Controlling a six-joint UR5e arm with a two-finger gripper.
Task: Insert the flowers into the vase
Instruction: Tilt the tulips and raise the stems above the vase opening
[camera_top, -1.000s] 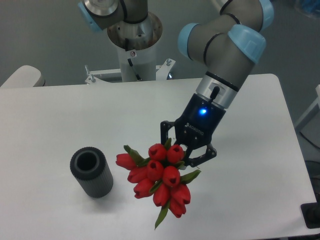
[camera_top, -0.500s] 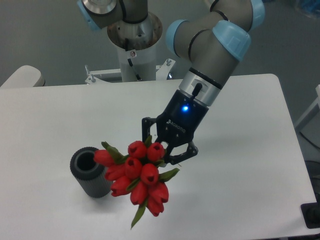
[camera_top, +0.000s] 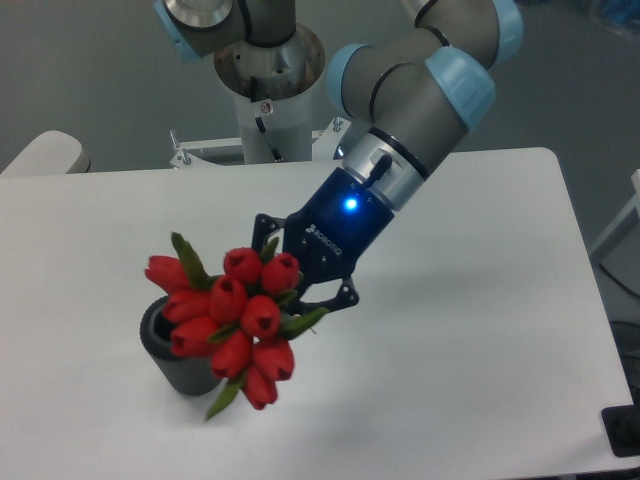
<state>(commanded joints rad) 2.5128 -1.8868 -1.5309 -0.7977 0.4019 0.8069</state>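
Above the small dark grey ribbed cylinder vase (camera_top: 172, 372) I hold the bunch of red tulip buds with green leaves (camera_top: 228, 320), black two-finger gripper (camera_top: 292, 282) clamped on its upper end. Risk: the wide bunch snags the rim and tips the vase. Stems and vase mouth are hidden

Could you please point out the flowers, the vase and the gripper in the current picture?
flowers (camera_top: 232, 325): fixed camera view, on a red bud mid-bunch.
vase (camera_top: 178, 378): fixed camera view, on its ribbed grey side below the bunch.
gripper (camera_top: 292, 297): fixed camera view, between the fingertips by the bunch.
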